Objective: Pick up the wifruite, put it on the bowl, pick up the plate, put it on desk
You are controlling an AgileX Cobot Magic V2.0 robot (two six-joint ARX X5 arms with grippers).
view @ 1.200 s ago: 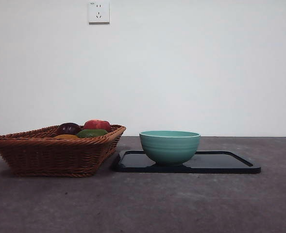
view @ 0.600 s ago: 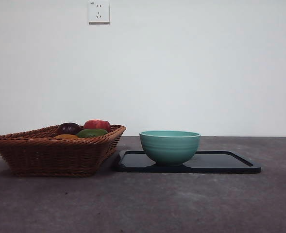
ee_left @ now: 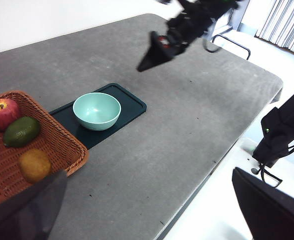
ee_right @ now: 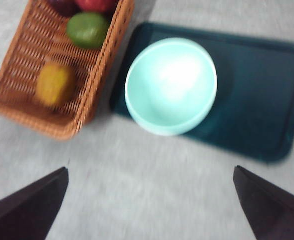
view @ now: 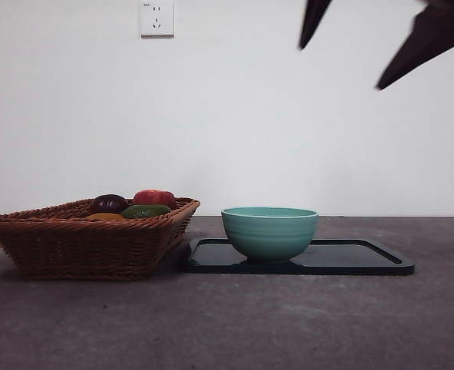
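Wifruite (ee_right: 55, 83): in wicker basket (ee_right: 22, 107), beside bowl (ee_right: 170, 86) on dark tray (ee_right: 259, 100). Right tool (ee_right: 151, 200): high above, jaws wide apart, empty; fruit lies basket-side of bowl. Left tool (ee_left: 151, 210): empty, parted.

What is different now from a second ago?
The right gripper has come into the front view from the top right, with its jaws open, and hangs high above the bowl and the dark tray. It holds nothing. The bowl, the tray, the basket and the wifruite inside it sit where they did. The left gripper waits, open.
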